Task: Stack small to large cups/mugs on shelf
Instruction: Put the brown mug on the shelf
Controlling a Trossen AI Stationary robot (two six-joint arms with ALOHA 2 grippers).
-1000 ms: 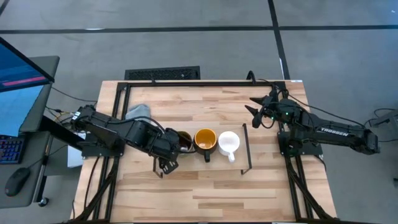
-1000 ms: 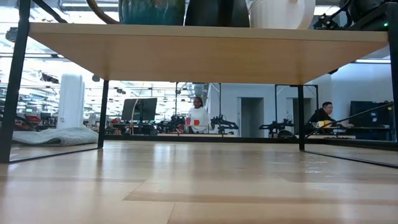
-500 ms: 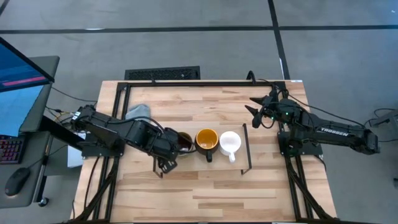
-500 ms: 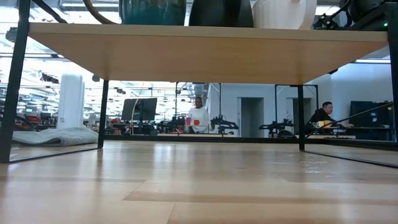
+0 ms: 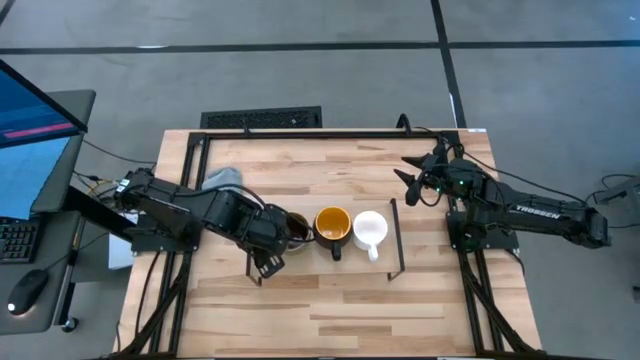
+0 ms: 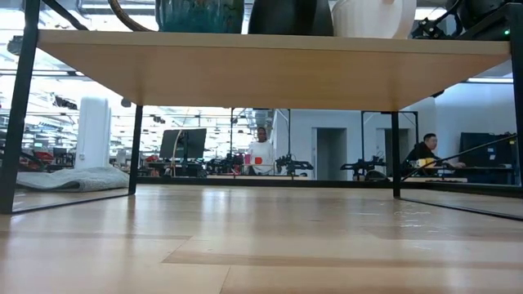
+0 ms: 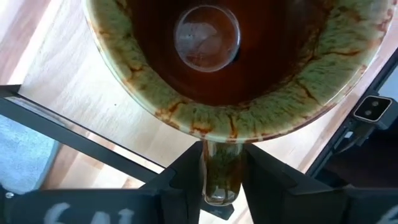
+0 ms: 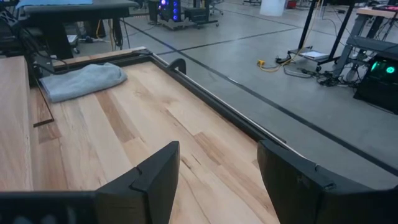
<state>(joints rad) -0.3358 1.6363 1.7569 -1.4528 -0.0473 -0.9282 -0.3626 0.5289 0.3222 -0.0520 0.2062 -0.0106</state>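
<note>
Three mugs stand in a row on the low wooden shelf (image 5: 385, 262): the olive-brown mug (image 5: 296, 228) at the left, the dark mug with yellow-orange inside (image 5: 331, 224) in the middle, and the small white mug (image 5: 369, 228) at the right. Their sides show above the shelf board (image 6: 270, 69) in the low view. My left gripper (image 5: 279, 237) is at the olive-brown mug's left side and shut on its handle. The left wrist view looks down into this mug (image 7: 208, 56). My right gripper (image 5: 408, 172) is open and empty, off the shelf's far right corner. My left gripper pinches the olive-brown mug's handle (image 7: 221, 163) between its two fingers (image 7: 186, 180), one on each flat side. The fingers come from the table's left, slanting down. The mug is upright, with its base on the shelf board.
A grey cloth (image 5: 221, 181) lies on the table at the far left, behind the left arm. Black metal frame rails (image 5: 330, 132) run along the table's edges. The shelf's thin black legs (image 6: 18, 114) stand on the tabletop. People show in the room beyond.
My left gripper has edged a little toward the table's right with the olive-brown mug. The dark mug has shifted slightly toward the white mug. My right arm has kept still.
</note>
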